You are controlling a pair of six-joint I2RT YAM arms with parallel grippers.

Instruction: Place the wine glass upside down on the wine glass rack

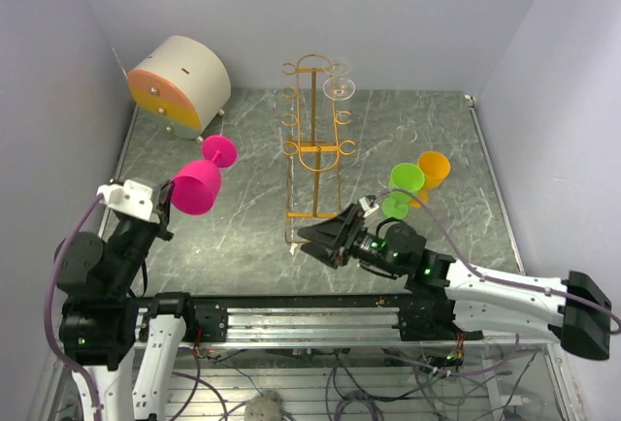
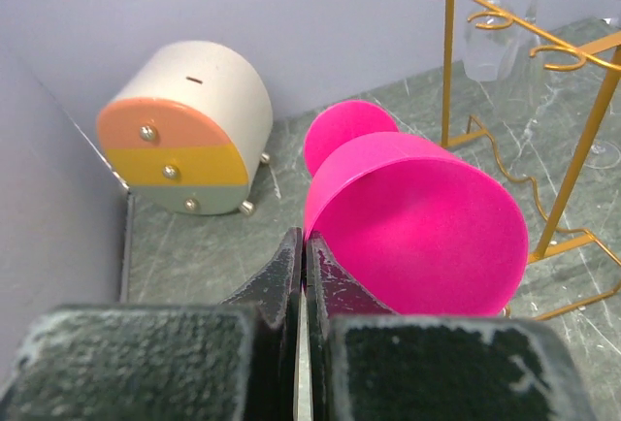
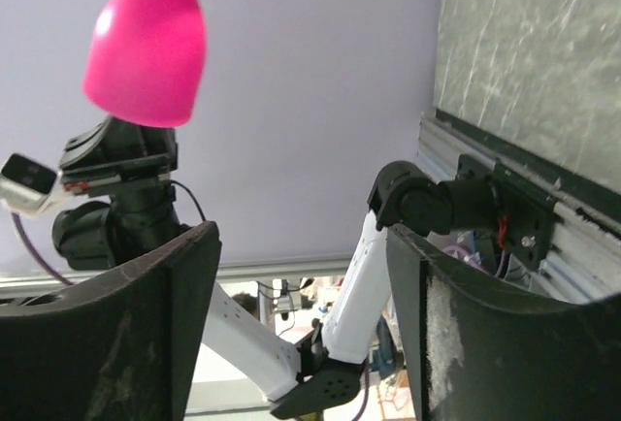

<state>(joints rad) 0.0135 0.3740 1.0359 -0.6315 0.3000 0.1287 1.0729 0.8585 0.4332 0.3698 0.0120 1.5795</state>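
Observation:
My left gripper (image 1: 167, 198) is shut on the rim of a pink wine glass (image 1: 199, 186) and holds it on its side above the table's left half, foot pointing away. In the left wrist view the fingertips (image 2: 291, 256) pinch the rim of the pink glass (image 2: 417, 227). The golden wire wine glass rack (image 1: 315, 140) stands mid-table, right of the glass, and shows in the left wrist view (image 2: 448, 52). A clear glass (image 1: 340, 86) hangs at the rack's top right. My right gripper (image 1: 309, 237) is open and empty by the rack's near base, turned toward the left arm (image 3: 301, 232). The pink glass shows in its view too (image 3: 146, 48).
A round cream box with orange and yellow drawers (image 1: 179, 83) stands at the back left and shows in the left wrist view (image 2: 189, 130). A green glass (image 1: 403, 188) and an orange glass (image 1: 432, 171) lie right of the rack. Walls close in both sides.

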